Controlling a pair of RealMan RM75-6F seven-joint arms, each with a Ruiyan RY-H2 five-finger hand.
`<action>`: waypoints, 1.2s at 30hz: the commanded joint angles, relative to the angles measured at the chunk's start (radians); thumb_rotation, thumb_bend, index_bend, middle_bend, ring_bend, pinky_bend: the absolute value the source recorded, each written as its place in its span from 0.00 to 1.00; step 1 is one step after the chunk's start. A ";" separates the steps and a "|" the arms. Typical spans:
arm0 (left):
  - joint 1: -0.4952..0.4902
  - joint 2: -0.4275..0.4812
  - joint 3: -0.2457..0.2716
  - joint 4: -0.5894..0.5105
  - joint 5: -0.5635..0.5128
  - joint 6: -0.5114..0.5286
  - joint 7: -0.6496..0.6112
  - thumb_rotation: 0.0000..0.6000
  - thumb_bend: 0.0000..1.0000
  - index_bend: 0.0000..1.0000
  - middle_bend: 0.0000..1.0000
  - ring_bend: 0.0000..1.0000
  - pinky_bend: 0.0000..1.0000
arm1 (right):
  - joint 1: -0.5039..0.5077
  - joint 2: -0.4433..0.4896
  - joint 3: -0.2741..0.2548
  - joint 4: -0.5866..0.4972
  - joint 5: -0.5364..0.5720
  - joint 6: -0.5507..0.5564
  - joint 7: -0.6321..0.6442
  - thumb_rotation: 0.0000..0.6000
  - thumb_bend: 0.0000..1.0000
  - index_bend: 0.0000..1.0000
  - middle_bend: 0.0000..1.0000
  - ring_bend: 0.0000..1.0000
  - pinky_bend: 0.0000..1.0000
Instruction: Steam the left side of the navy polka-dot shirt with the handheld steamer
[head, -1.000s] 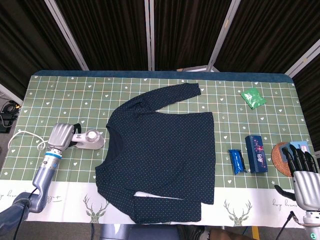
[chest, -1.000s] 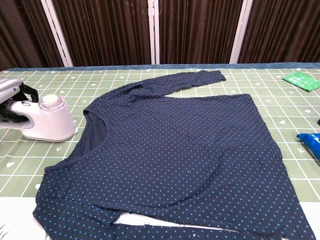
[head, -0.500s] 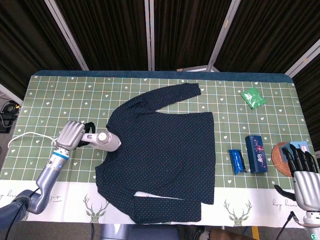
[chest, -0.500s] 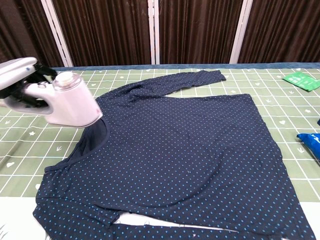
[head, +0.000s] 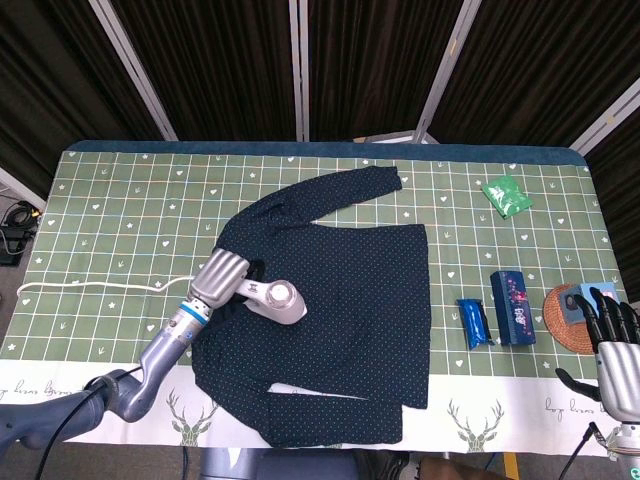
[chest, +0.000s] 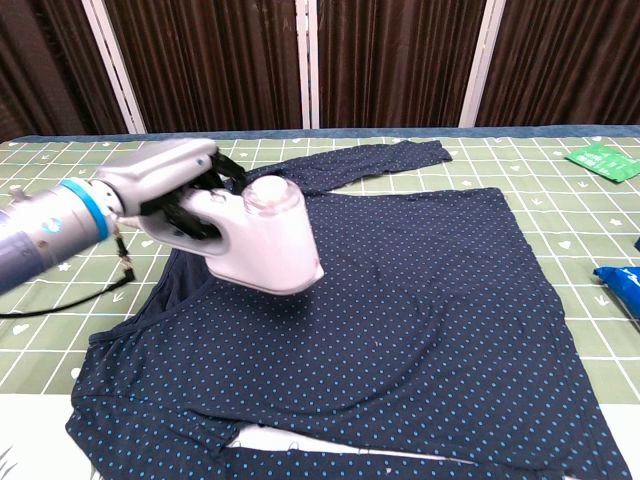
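The navy polka-dot shirt (head: 340, 290) lies flat on the green checked tablecloth, neckline to the left; it fills the chest view (chest: 420, 300). My left hand (head: 222, 274) grips the handle of the white handheld steamer (head: 278, 300), whose head sits over the shirt just inside the neckline. In the chest view the left hand (chest: 165, 185) holds the steamer (chest: 262, 240) above the shirt's left part. My right hand (head: 612, 345) hangs at the table's right front edge, fingers spread, holding nothing.
The steamer's white cord (head: 95, 288) trails left across the table. At the right lie a green packet (head: 505, 195), two blue packs (head: 500, 312) and a brown coaster (head: 566, 315). Dark curtains stand behind the table.
My left hand has carried the steamer rightward from beside the neckline onto the shirt. The cord has stretched out behind it. The right hand barely moved.
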 joint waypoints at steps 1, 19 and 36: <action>-0.023 -0.047 0.001 0.043 -0.009 -0.015 0.031 1.00 0.55 0.99 0.88 0.79 1.00 | 0.001 0.002 0.000 0.002 0.003 -0.003 0.007 1.00 0.00 0.00 0.00 0.00 0.00; -0.020 -0.148 0.058 0.156 0.006 -0.017 -0.002 1.00 0.54 0.98 0.88 0.79 1.00 | 0.001 0.011 0.002 0.007 0.010 -0.010 0.036 1.00 0.00 0.00 0.00 0.00 0.00; -0.009 -0.130 0.151 0.081 0.138 0.059 0.013 1.00 0.52 0.98 0.88 0.79 1.00 | -0.001 0.014 -0.001 0.005 0.002 -0.005 0.041 1.00 0.00 0.00 0.00 0.00 0.00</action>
